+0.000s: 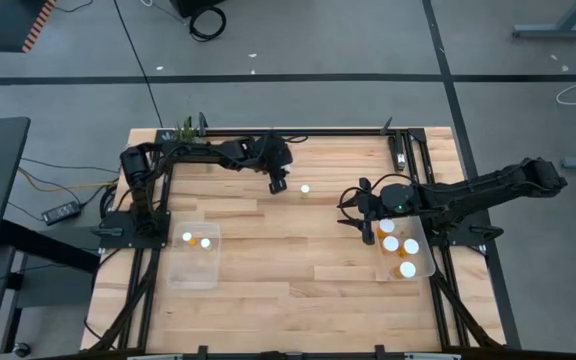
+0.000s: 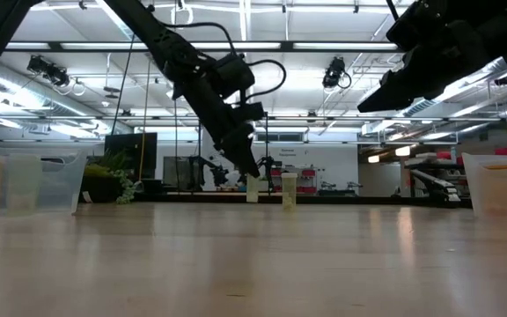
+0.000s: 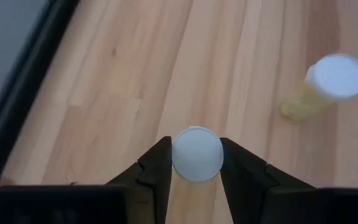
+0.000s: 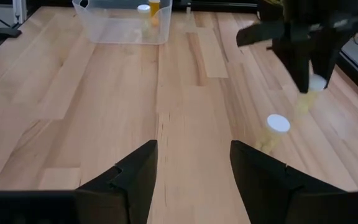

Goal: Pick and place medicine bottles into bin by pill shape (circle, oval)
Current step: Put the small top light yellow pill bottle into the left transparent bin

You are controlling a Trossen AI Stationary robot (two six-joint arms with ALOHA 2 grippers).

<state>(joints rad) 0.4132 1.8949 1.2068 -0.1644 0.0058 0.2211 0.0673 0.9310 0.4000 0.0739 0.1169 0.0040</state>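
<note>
While the wooden counter (image 1: 288, 270) lies bare along its near edge, two clear bins sit further in, one on each side. Over on the left, the left bin (image 1: 194, 254) holds two bottles (image 1: 197, 240), a white cap and an orange body showing. On the right, the right bin (image 1: 405, 250) carries four bottles (image 1: 401, 245), white caps up, amber sides glowing.

Just beside that right bin, on its inner side, hangs the right gripper (image 1: 368, 229). Its jaws stand apart with nothing between them, and in its own wrist view only bare wood shows in the gap.

Now further back, here is the action: the left gripper (image 1: 277, 186) is down at the counter near the far edge, and its jaws sit on either side of a white-capped bottle (image 3: 197, 154), the inner faces right against the cap. From counter height that bottle stands upright with its base on the wood, fingers (image 3: 156, 171) hugging it.

Just beside it stands a loose bottle (image 1: 306, 189), upright, white cap on a pale yellow body, apart from the gripper.

Farthest back, a small green potted plant (image 1: 189, 127) sits at the counter's far left corner.
</note>
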